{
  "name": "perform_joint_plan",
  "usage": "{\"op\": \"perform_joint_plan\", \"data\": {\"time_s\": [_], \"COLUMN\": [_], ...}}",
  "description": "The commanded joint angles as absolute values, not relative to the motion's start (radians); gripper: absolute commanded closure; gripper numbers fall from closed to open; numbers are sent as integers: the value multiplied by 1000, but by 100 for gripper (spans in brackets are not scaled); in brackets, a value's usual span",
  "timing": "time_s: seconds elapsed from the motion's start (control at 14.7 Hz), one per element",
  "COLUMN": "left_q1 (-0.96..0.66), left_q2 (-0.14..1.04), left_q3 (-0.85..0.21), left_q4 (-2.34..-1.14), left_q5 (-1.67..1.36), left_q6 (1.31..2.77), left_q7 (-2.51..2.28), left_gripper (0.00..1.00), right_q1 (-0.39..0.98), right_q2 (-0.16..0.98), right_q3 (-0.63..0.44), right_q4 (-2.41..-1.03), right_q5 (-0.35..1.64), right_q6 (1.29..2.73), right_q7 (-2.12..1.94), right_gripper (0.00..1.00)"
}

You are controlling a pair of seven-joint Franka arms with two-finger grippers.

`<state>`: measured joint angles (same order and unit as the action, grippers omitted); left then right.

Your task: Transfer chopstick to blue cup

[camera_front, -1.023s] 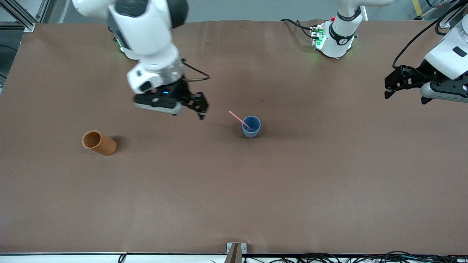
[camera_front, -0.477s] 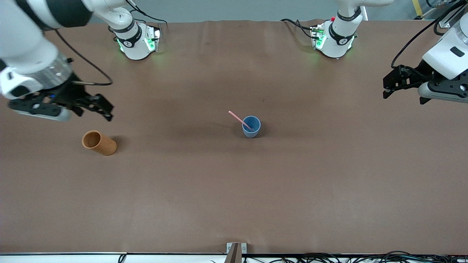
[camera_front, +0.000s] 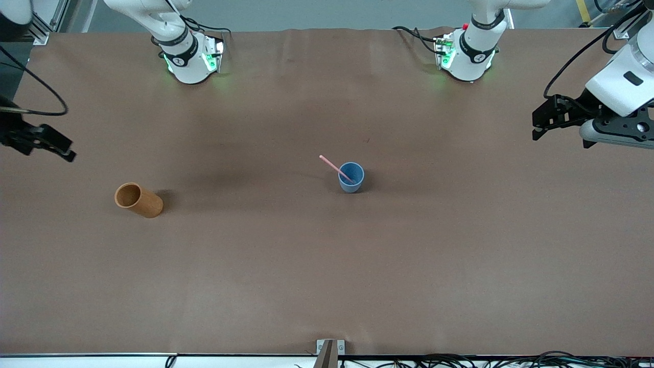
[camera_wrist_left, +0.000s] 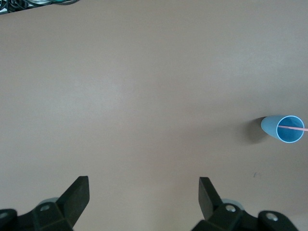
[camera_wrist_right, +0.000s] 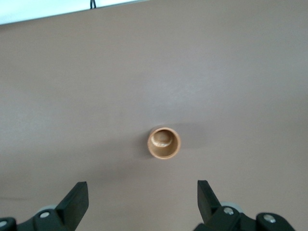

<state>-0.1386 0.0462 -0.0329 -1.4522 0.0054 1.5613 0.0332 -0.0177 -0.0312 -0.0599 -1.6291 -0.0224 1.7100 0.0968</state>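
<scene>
The blue cup (camera_front: 351, 177) stands upright near the table's middle. The pale pink chopstick (camera_front: 332, 165) stands in it, leaning over the rim toward the right arm's end. Cup (camera_wrist_left: 284, 129) and chopstick (camera_wrist_left: 294, 128) also show in the left wrist view. My right gripper (camera_front: 56, 148) is open and empty over the table's edge at the right arm's end; its fingers (camera_wrist_right: 77, 199) frame bare table. My left gripper (camera_front: 541, 125) is open and empty over the left arm's end of the table; its fingers (camera_wrist_left: 77, 195) frame bare table.
An orange-brown cylindrical holder (camera_front: 138, 200) stands upright toward the right arm's end, nearer the front camera than the right gripper; it looks empty in the right wrist view (camera_wrist_right: 164, 143). Brown paper covers the table (camera_front: 327, 266). Cables lie along the front edge.
My right gripper has swept away from beside the blue cup to the table's edge at the right arm's end. The left gripper has shifted slightly. The cup and chopstick have not moved.
</scene>
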Motion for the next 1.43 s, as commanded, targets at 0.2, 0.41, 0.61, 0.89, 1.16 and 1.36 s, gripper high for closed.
{"op": "perform_joint_plan", "data": {"time_s": [0.2,0.41,0.61,0.89,1.16,1.36], "left_q1": [-129,-135,-140,-135,-132,-129], "left_q2": [55,57,57,57,57,57], "left_q3": [-32,-31,-32,-32,-32,-31], "left_q4": [-1417,-1416,-1416,-1416,-1416,-1416], "left_q5": [-15,-15,-17,-20,-18,-18], "left_q6": [1500,1499,1499,1499,1499,1499], "left_q7": [23,23,23,23,25,25], "left_gripper": [0,0,0,0,0,0], "right_q1": [-43,-41,-32,0,0,-2], "right_q2": [-2,-3,-8,-23,-21,-21], "right_q3": [-29,-29,-28,-37,-67,-80], "right_q4": [-1427,-1416,-1427,-1468,-1457,-1457], "right_q5": [-21,-15,-15,-17,-14,20], "right_q6": [1487,1459,1421,1420,1416,1425], "right_q7": [78,-41,-51,-51,-48,-51], "right_gripper": [0,0,0,0,0,0]}}
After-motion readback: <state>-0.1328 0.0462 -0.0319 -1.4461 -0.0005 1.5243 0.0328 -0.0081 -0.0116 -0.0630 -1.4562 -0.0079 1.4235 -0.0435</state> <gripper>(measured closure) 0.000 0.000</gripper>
